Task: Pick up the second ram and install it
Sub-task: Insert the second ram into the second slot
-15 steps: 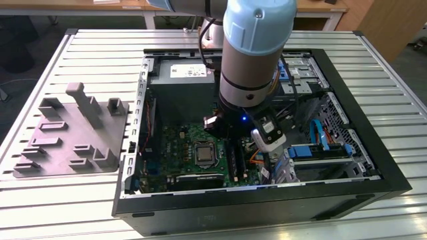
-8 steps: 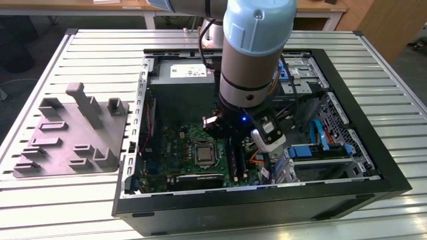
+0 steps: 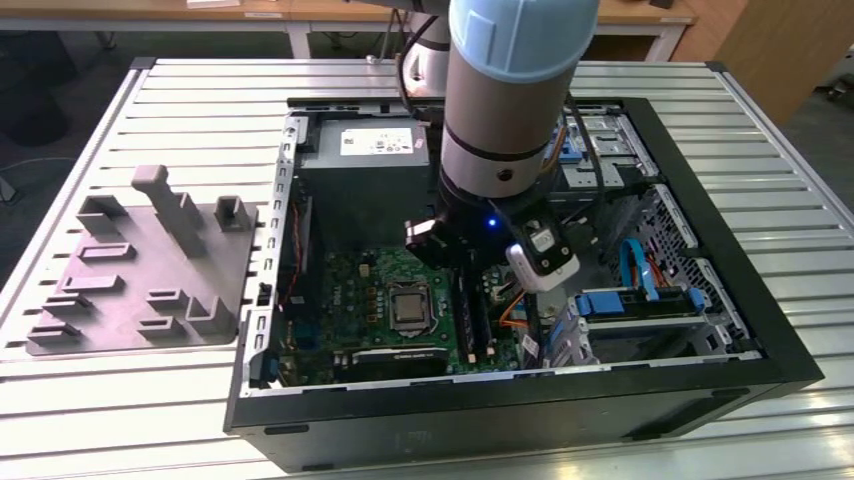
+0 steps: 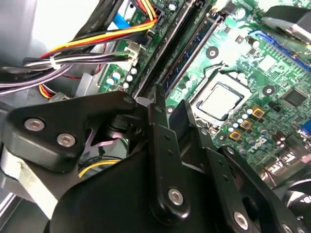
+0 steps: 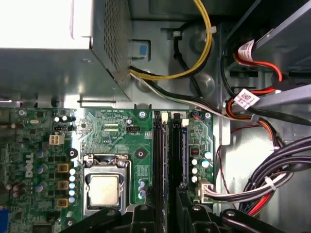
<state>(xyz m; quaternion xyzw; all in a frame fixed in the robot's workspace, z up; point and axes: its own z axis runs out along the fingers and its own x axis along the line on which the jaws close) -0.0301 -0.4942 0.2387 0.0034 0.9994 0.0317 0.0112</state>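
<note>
While the arm reaches down into the open computer case on the slatted metal counter, the hand hangs low over the green motherboard. It sits directly above the two long dark ram slots. In both wrist views the hand lines up with these slots, which run side by side just beside the CPU socket.

The hand is part open; whether it has hold of a ram, I cannot tell, nor whether a ram sits in either slot.

Bundled cables run along the far side of the slots from the socket. A grey power supply fills the case's rear corner. A grey moulded fixture lies on the counter at the exterior view's left, well apart from the hand.
</note>
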